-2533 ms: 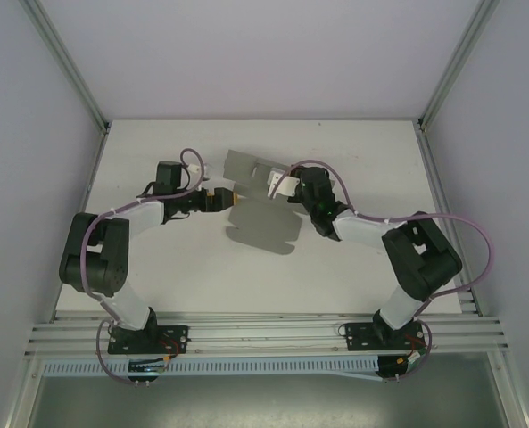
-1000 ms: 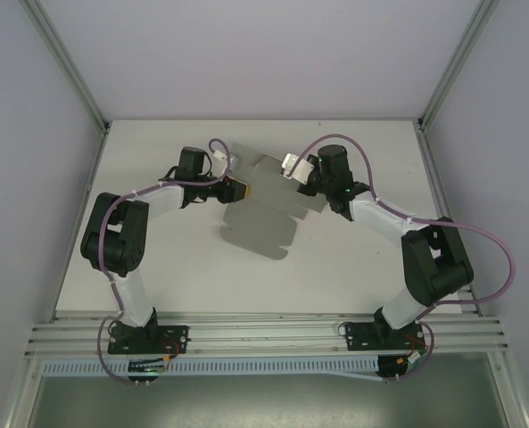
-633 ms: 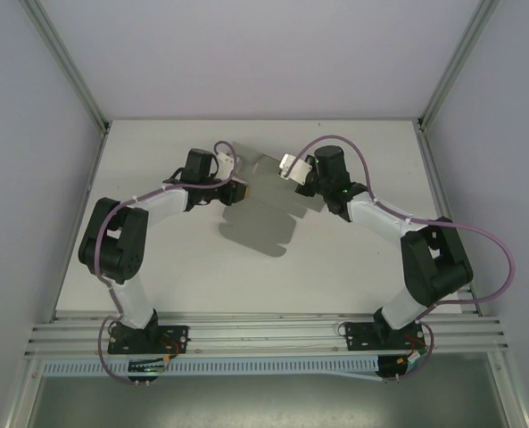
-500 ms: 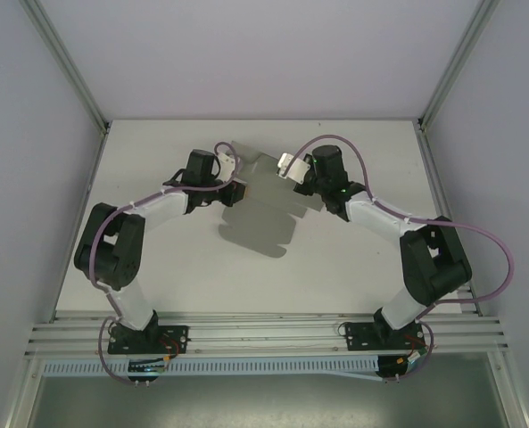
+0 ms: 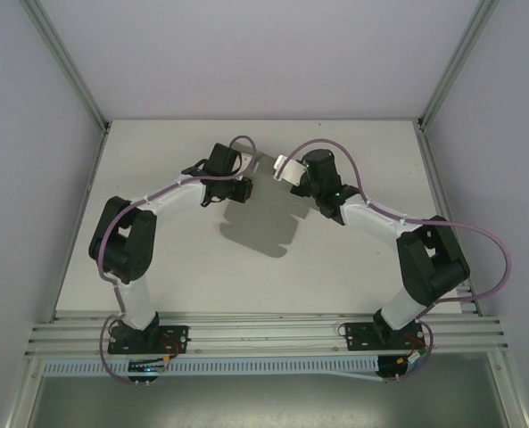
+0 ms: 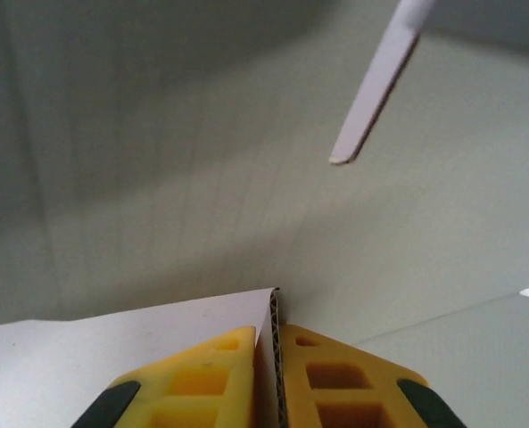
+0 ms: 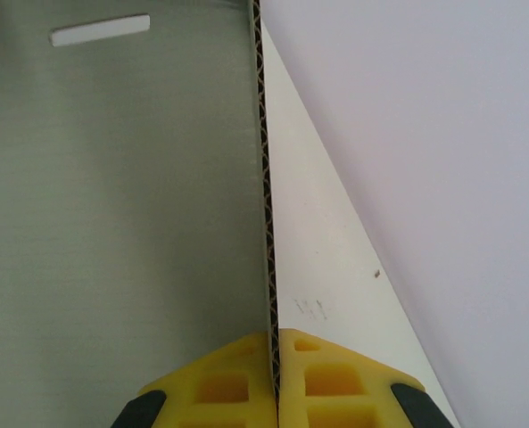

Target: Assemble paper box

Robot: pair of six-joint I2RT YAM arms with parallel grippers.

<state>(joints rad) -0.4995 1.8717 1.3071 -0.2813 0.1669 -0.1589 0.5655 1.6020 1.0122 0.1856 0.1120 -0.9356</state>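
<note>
The paper box (image 5: 269, 189) is a grey corrugated card sheet held up above the table between my two grippers, its shadow lying on the white surface below. My left gripper (image 5: 243, 190) is shut on the sheet's left edge. In the left wrist view the yellow fingers (image 6: 202, 374) pinch a corrugated edge (image 6: 274, 330), and a narrow flap (image 6: 376, 85) hangs beyond. My right gripper (image 5: 293, 181) is shut on the right edge. The right wrist view shows its fingers (image 7: 335, 379) clamping the card edge-on, with the grey face (image 7: 130, 196) stretching away to the left.
The white table (image 5: 362, 259) is walled by pale panels with metal posts (image 5: 68, 62) at the back corners. An aluminium rail (image 5: 264, 334) runs along the near edge. Purple cables loop over both arms.
My left arm has reached right and farther back and shut its jaws on the sheet's left edge. The right gripper has hardly moved, and the sheet spans less width between the two.
</note>
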